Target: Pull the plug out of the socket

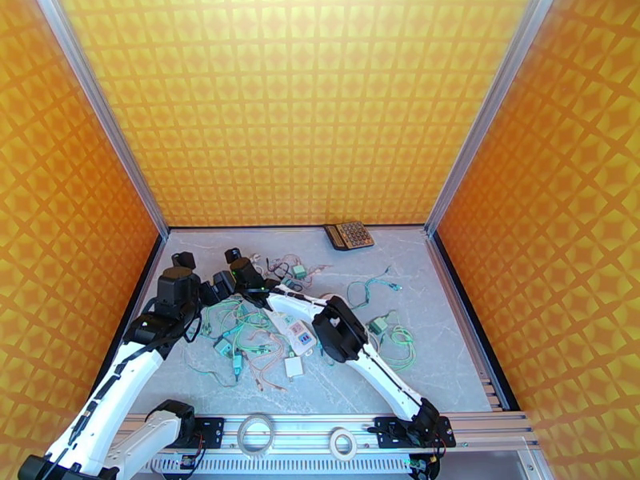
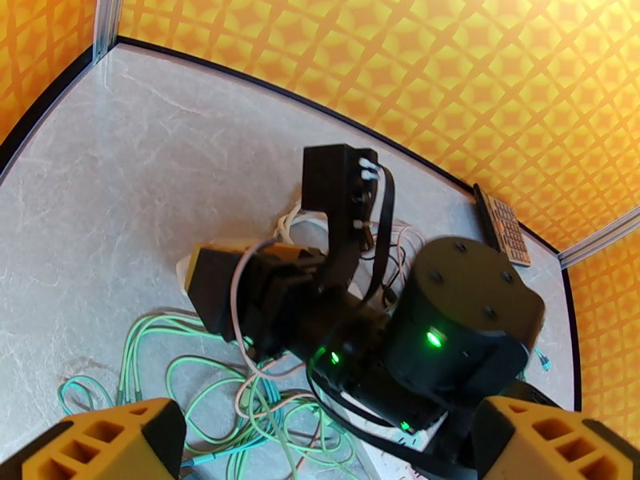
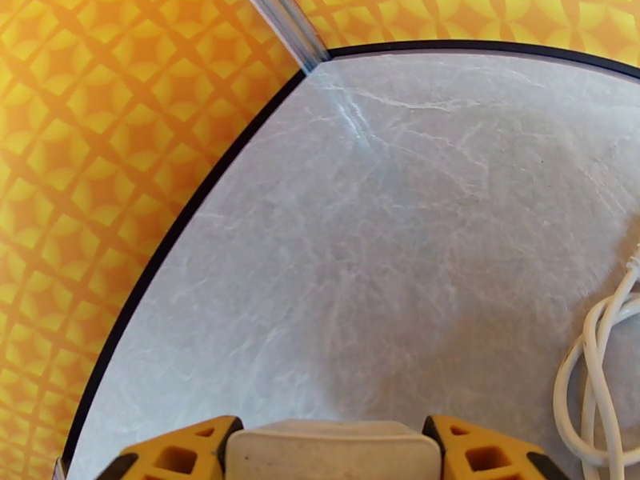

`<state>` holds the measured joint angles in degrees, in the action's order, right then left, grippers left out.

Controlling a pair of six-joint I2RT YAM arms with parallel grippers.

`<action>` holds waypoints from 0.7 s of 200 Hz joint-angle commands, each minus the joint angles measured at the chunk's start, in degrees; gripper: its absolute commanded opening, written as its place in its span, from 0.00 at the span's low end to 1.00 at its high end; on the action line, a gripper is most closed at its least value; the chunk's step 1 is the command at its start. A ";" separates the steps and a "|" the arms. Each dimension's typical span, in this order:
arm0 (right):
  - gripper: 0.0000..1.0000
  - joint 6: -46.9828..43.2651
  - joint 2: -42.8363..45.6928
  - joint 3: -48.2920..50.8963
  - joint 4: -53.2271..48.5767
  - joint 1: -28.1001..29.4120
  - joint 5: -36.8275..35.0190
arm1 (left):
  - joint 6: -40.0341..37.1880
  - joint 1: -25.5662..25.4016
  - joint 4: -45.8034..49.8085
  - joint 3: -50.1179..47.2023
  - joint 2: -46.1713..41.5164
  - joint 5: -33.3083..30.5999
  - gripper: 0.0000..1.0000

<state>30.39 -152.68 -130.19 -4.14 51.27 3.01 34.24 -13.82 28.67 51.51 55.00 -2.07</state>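
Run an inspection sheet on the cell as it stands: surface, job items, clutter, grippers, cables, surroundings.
Surface: grey marbled tabletop.
Job's things: white block held in the right gripper; plug or socket, cannot tell.
Clutter: calculator at the back wall; tape rolls on the near rail; small white square unit by the cables.
Grippers: left gripper open, facing the right arm; right gripper shut on the white block.
Cables: green cables and pink wires tangled centre-left; white cord beside the block.
Surroundings: orange patterned walls, aluminium corner posts.
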 commanded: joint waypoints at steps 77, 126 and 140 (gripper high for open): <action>0.98 -5.33 11.79 10.99 -4.13 0.38 -3.30 | -0.12 0.38 -0.09 -0.72 -0.66 -1.18 0.99; 0.98 -10.61 24.71 26.28 -1.55 0.39 -6.75 | -0.34 0.57 0.52 -0.97 -0.73 -1.67 0.99; 0.99 -12.87 26.46 27.54 -3.21 0.41 -7.52 | -0.15 0.51 0.86 -1.02 -0.85 -1.68 0.99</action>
<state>22.31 -131.48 -105.16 -8.34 51.53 -1.83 34.28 -13.76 28.73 51.40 55.00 -2.33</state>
